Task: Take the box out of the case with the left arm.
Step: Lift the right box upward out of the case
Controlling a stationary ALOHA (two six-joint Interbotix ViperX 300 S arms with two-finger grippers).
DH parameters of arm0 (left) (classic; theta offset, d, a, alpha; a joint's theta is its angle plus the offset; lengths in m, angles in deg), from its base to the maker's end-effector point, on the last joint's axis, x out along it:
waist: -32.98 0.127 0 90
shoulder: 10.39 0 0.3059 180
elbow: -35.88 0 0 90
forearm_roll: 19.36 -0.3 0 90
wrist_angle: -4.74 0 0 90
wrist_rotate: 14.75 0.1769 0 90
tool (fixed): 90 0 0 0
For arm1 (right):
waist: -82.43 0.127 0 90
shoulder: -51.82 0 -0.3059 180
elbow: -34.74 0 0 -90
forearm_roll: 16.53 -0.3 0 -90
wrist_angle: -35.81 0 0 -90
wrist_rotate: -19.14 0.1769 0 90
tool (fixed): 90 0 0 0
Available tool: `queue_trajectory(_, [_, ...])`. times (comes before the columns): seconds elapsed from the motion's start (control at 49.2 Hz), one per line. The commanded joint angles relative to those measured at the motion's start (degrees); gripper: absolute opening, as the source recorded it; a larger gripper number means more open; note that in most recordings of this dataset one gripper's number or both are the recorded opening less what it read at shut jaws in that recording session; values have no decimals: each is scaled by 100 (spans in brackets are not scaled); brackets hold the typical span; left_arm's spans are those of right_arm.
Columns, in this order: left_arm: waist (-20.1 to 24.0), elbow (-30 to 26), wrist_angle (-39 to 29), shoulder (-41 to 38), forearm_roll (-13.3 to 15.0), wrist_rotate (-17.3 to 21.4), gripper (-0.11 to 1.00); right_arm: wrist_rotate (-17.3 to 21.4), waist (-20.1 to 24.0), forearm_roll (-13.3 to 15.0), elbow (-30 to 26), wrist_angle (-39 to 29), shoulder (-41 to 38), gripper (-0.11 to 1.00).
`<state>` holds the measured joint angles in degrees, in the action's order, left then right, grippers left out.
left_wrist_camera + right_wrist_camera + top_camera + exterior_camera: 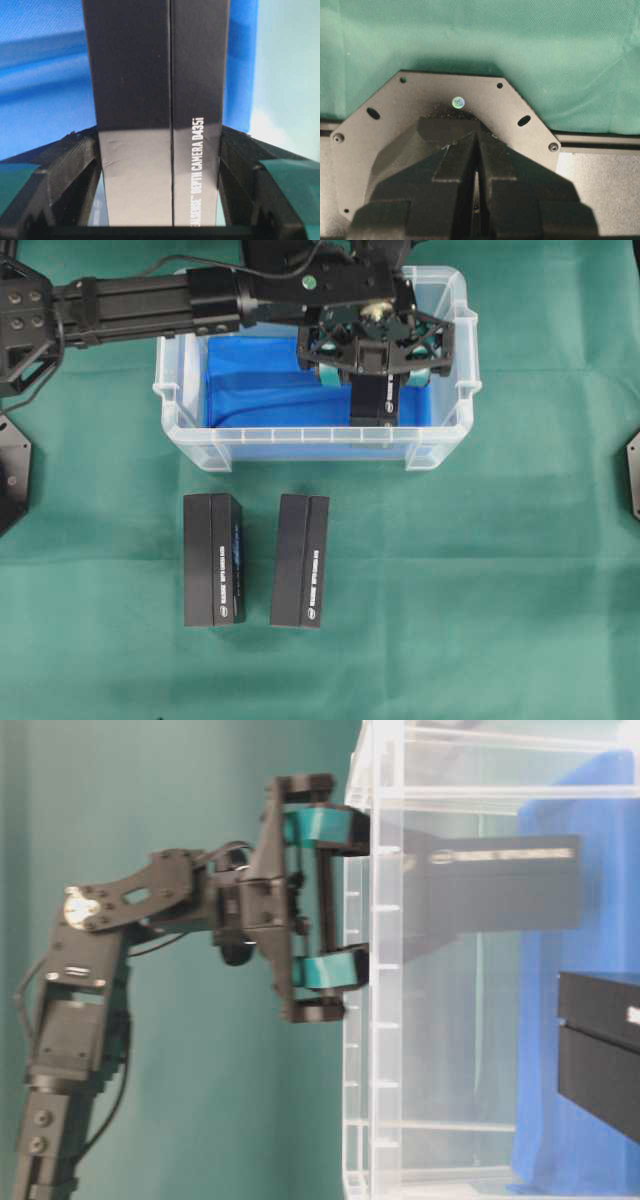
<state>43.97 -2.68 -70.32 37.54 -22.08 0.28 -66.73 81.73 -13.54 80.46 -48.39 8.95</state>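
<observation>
My left gripper (375,358) clamps the black box (374,400) upright inside the clear case (440,445), above its blue lining. Lifting step in hand, I judge; next, raise it straight over the rim.

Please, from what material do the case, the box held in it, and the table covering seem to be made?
The case: clear, slightly frosted plastic, since the blue lining shows through its walls. The box, held by the left gripper: probably cardboard with a smooth satin black finish, printed white lettering and soft reflections. The table covering: green cloth, apparently woven, matte, faintly creased.
</observation>
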Motion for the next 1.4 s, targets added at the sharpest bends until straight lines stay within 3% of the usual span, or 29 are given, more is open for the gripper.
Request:
queue_trajectory(0.0, [-53,-360,-167,404,-9,9,61,9,0,-18,-149,-9,-26,1])
queue_trajectory(0.793, [-272,-2927,-2408,-158,-9,97,61,9,0,-18,-149,-9,-26,1])
queue_trajectory(1.017, [-246,-3595,-2742,-290,-9,185,61,9,0,-18,-149,-9,-35,1])
queue_trajectory(1.383, [-272,-4210,-3322,-369,-18,185,61,9,0,-18,-149,-9,-26,1])
